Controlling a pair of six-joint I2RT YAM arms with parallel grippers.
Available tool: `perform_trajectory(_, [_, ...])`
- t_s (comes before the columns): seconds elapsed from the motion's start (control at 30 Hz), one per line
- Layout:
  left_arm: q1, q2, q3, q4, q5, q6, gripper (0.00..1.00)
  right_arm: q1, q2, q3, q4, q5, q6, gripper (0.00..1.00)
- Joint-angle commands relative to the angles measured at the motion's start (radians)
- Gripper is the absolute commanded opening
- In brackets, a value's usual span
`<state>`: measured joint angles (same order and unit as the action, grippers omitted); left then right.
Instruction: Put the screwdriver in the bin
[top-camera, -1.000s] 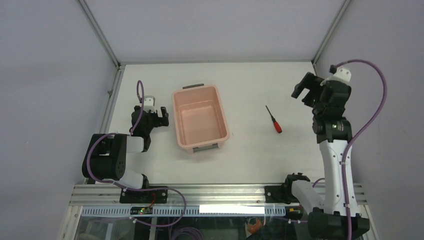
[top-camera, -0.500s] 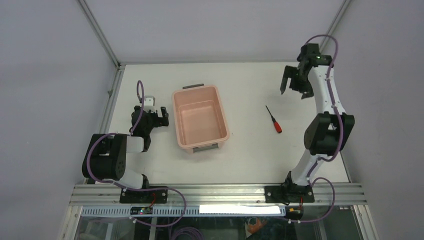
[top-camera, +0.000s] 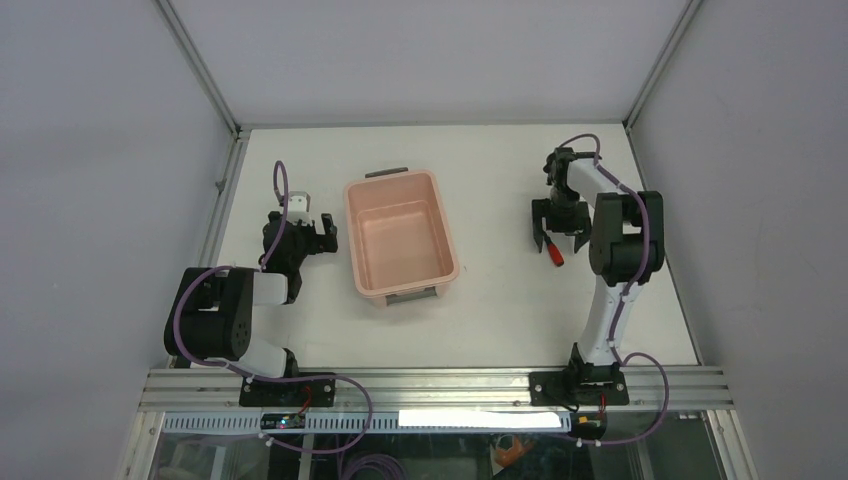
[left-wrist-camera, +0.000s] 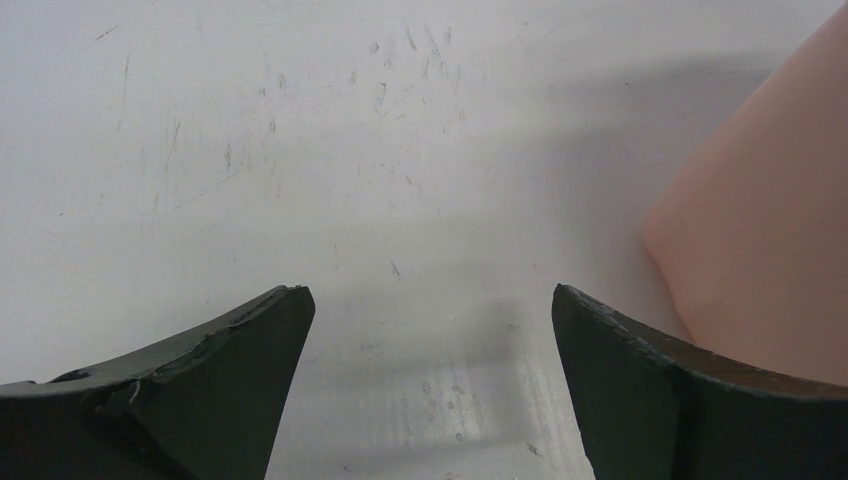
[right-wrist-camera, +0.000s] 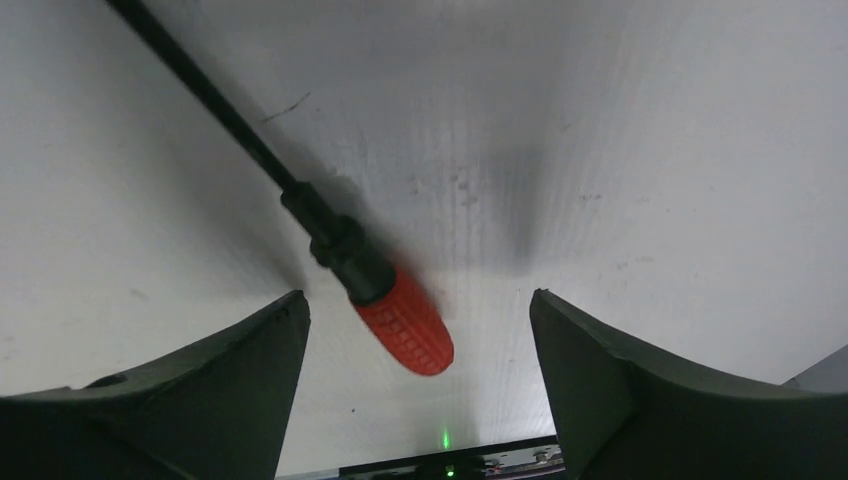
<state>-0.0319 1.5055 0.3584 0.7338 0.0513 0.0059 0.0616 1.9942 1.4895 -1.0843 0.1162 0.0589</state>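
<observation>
The screwdriver (top-camera: 555, 253), with a short red handle and thin dark shaft, lies flat on the white table right of the bin. In the right wrist view its red handle (right-wrist-camera: 405, 322) lies between the two open fingers, the shaft running up to the left. My right gripper (top-camera: 557, 242) is open, low over the screwdriver, straddling it. The pale pink bin (top-camera: 400, 235) stands empty in the middle of the table; its wall shows in the left wrist view (left-wrist-camera: 760, 210). My left gripper (top-camera: 315, 235) is open and empty, low over the table just left of the bin.
A metal frame post runs along the table's left edge (top-camera: 222, 200) and another at the back right corner (top-camera: 640, 95). Grey walls enclose the table. The arm bases stand on the rail at the near edge (top-camera: 430, 385).
My right arm has swung from the back right corner down and left, bringing its open gripper over the screwdriver. The left arm, bin and screwdriver have not moved.
</observation>
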Motion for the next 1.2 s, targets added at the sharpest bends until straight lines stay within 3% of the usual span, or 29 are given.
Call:
perform_trajectory(0.0, [-0.003,0.001,0.025,0.07,-0.006,-0.018,0.99,0.003,0.044,-0.038,0.086,0.042,-0.036,0.78])
perform_trajectory(0.1, [-0.003,0.002,0.024,0.071,-0.007,-0.018,0.99,0.016,0.042,-0.058,0.125,0.034,-0.054,0.5])
perform_trajectory(0.2, [-0.003,0.001,0.025,0.071,-0.005,-0.019,0.99,0.016,0.02,-0.05,0.125,0.032,-0.054,0.05])
perform_trajectory(0.23, [-0.003,0.001,0.024,0.071,-0.006,-0.018,0.99,0.015,0.006,-0.043,0.117,0.028,-0.077,0.0])
perform_trajectory(0.4, [-0.003,0.001,0.025,0.071,-0.006,-0.018,0.99,0.016,-0.065,0.083,-0.064,0.01,-0.064,0.0])
perform_trajectory(0.57, [-0.003,0.001,0.024,0.072,-0.006,-0.018,0.99,0.015,-0.082,0.304,-0.394,0.036,0.073,0.0])
perform_trajectory(0.8, [-0.003,0.002,0.024,0.073,-0.006,-0.019,0.99,0.027,-0.076,0.63,-0.633,0.019,0.207,0.0])
perform_trajectory(1.0, [-0.003,0.002,0.024,0.073,-0.007,-0.018,0.99,0.132,-0.051,0.829,-0.669,-0.043,0.332,0.0])
perform_trajectory(1.17, [-0.003,0.002,0.024,0.073,-0.006,-0.018,0.99,0.376,0.034,1.031,-0.627,-0.104,0.437,0.0])
